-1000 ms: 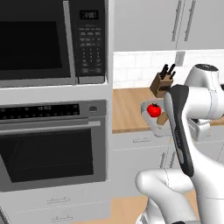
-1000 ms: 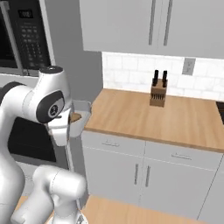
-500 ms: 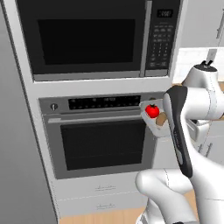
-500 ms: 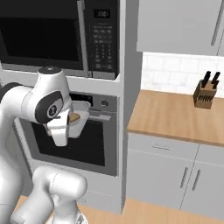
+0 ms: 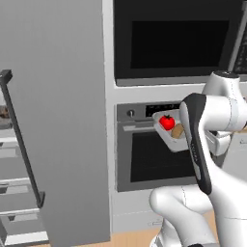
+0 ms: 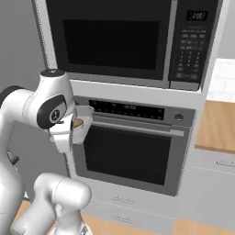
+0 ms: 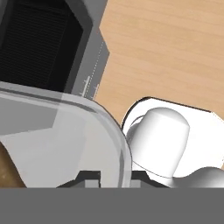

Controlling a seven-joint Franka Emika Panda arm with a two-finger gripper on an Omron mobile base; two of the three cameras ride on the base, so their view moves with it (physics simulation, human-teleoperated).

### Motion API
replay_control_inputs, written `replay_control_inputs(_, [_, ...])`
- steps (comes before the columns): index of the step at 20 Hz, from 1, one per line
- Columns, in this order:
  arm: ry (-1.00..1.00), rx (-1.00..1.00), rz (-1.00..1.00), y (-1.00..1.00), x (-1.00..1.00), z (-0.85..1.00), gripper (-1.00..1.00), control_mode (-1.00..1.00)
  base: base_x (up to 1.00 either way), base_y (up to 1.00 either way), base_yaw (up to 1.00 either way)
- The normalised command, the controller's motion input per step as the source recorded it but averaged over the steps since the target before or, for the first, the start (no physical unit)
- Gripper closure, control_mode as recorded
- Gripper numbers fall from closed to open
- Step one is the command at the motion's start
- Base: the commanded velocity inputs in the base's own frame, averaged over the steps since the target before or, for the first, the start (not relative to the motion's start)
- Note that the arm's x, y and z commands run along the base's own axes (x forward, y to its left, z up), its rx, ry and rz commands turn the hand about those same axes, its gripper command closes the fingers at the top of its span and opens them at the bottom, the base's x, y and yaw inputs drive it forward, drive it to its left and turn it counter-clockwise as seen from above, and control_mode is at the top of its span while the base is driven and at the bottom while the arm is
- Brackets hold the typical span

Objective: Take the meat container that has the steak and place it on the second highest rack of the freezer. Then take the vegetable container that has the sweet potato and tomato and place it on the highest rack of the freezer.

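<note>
The vegetable container (image 5: 166,136), a clear pale tray, hangs in front of the oven with the red tomato (image 5: 167,122) and the tan sweet potato (image 5: 178,130) inside. In the hand view my gripper (image 7: 114,178) is shut on the container's rim (image 7: 120,144), one dark fingertip on each side of it. From the right, the container (image 6: 85,125) sticks out past my white hand, and the sweet potato (image 6: 78,122) peeks over its wall. The freezer (image 5: 62,120) stands at the left, its grey door swung open, with pale inner shelves (image 5: 12,144) behind the dark bar handle (image 5: 21,140).
The black oven (image 5: 154,159) and microwave (image 5: 173,43) column is straight ahead, close behind the container. A wooden counter (image 6: 220,128) lies at the right. Something brown (image 5: 3,112) sits on a freezer shelf at the far left edge. My own base (image 7: 159,135) is below the hand.
The whole picture has slid as the base turned left: the knife block has gone, and the freezer's open door has come in. The container stays in my grip.
</note>
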Motion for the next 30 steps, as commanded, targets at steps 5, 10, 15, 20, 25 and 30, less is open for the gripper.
replay_control_inputs(5, [0.00,0.00,0.00,0.00,0.00,0.00,1.00,1.00,0.00,0.99,0.00])
replay_control_inputs(10, [0.00,0.00,0.00,0.00,0.00,0.00,1.00,1.00,0.00,0.90,0.00])
replay_control_inputs(15, [0.00,0.00,0.00,0.00,0.00,0.00,1.00,1.00,0.00,0.83,0.00])
replay_control_inputs(20, [0.00,0.00,0.00,0.00,0.00,0.00,1.00,1.00,0.01,0.69,0.00])
replay_control_inputs(25, [0.00,0.00,0.00,0.00,0.00,0.00,1.00,1.00,0.17,0.58,0.00])
replay_control_inputs(30, [0.00,0.00,0.00,0.00,0.00,0.00,1.00,1.00,0.23,0.55,-0.02])
